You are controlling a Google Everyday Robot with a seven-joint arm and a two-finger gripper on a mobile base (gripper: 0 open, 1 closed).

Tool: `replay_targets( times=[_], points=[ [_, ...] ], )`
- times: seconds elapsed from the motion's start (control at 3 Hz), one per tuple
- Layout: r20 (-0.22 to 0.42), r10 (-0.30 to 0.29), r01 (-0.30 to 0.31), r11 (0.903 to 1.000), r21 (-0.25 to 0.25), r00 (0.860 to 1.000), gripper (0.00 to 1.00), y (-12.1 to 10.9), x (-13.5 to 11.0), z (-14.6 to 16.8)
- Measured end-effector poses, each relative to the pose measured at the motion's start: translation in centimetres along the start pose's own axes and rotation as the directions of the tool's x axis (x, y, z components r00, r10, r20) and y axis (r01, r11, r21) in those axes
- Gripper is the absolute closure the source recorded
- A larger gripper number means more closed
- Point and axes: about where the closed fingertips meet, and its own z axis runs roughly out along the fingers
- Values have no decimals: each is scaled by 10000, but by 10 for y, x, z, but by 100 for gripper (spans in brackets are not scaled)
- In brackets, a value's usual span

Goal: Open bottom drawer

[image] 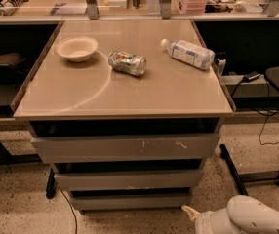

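Fingers of gripper [192,213]: spread wide. Positioned low, just right of bottom drawer [129,201]; its slim front runs left-right.

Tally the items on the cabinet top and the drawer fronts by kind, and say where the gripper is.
Bowl: 1
Crushed can: 1
Plastic bottle: 1
Drawer fronts: 3 (top drawer, middle drawer, bottom drawer)
Total: 6
The gripper sits low at the bottom right, just right of the bottom drawer.
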Motion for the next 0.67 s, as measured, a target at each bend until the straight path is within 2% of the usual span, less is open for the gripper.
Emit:
replay_targets(
  times=[0.33,0.67],
  points=[
    [336,-653,622,9944,853,9973,0,-17,10,11],
    [437,-631,556,9862,1561,9970,0,-31,16,8]
  ],
)
